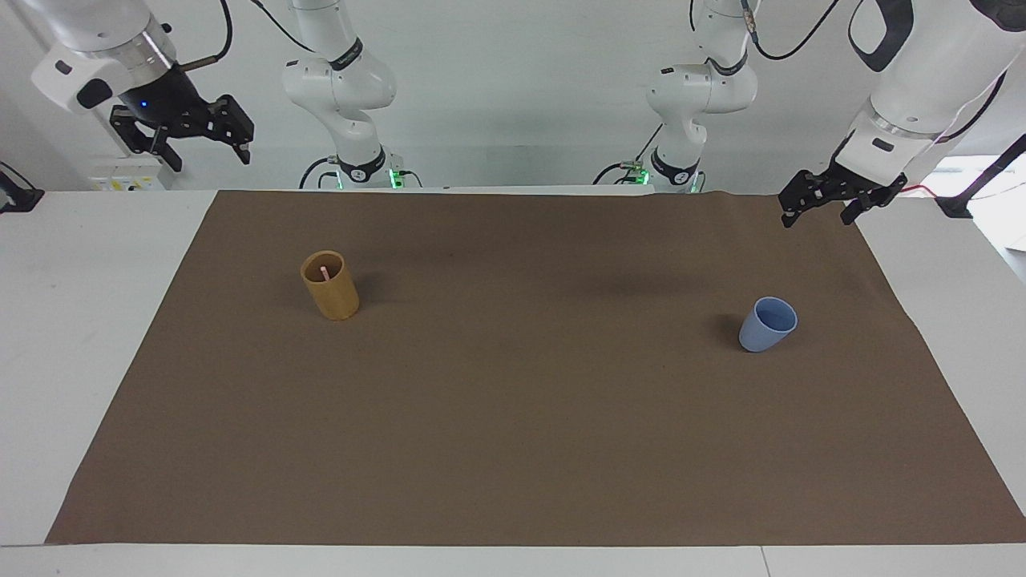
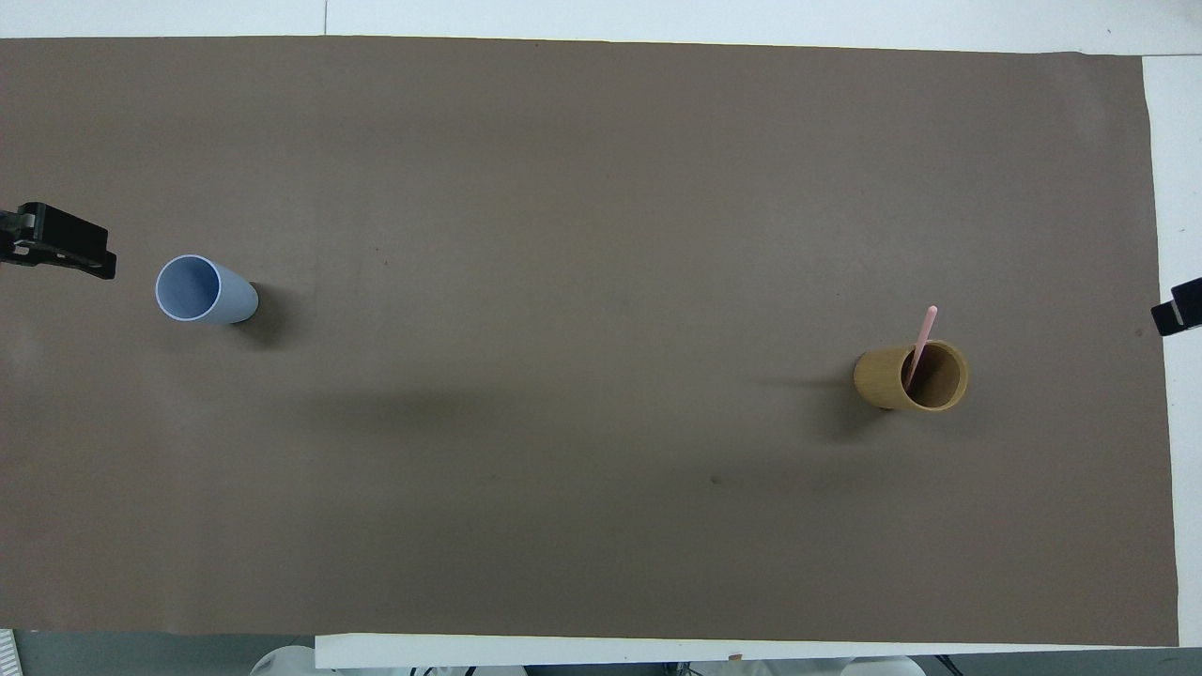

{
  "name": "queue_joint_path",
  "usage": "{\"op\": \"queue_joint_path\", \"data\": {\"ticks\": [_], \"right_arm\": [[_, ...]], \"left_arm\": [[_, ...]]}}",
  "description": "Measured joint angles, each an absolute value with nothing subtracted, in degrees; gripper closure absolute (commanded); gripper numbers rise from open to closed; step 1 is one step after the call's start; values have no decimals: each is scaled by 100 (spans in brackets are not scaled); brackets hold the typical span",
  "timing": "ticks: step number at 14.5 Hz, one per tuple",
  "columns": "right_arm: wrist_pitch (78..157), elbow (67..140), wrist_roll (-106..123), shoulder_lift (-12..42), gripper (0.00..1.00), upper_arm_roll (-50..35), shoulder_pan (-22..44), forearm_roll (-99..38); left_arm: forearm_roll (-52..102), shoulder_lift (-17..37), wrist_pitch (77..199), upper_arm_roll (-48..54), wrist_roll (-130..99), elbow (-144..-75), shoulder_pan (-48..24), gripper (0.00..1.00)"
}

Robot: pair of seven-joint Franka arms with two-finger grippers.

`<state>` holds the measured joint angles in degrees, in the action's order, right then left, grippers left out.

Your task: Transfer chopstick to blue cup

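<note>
The pale pink chopstick (image 1: 323, 272) (image 2: 922, 340) stands tilted inside a tan cylindrical holder (image 1: 330, 296) (image 2: 909, 377) toward the right arm's end of the table. The blue cup (image 1: 768, 324) (image 2: 202, 291) stands upright and empty toward the left arm's end. My right gripper (image 1: 207, 152) hangs open and empty, high over the white table off the mat's edge, well apart from the holder. My left gripper (image 1: 817, 216) is open and empty, high over the mat's corner at its own end, apart from the blue cup.
A brown mat (image 1: 513, 417) (image 2: 563, 188) covers most of the white table (image 1: 96, 264). Only the holder and the cup stand on it. The two arm bases (image 1: 361, 168) (image 1: 669, 168) stand at the table's edge.
</note>
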<state>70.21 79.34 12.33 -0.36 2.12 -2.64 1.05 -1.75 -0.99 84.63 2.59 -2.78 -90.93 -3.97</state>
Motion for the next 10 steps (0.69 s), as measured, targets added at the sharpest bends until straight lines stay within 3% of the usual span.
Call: {"op": "queue_joint_path", "data": {"ticks": [2, 6, 10], "right_arm": [[7021, 7934, 1233, -36, 0, 211, -262, 103], [7028, 7976, 1233, -38, 0, 202, -243, 87], [7223, 8256, 1234, -120, 0, 197, -231, 84]], "left_arm": [[-185, -237, 8689, 240, -432, -9472, -377, 0], [-197, -833, 10537, 217, -709, -11280, -153, 0], [-197, -884, 11832, 207, -930, -12425, 8, 2]]}}
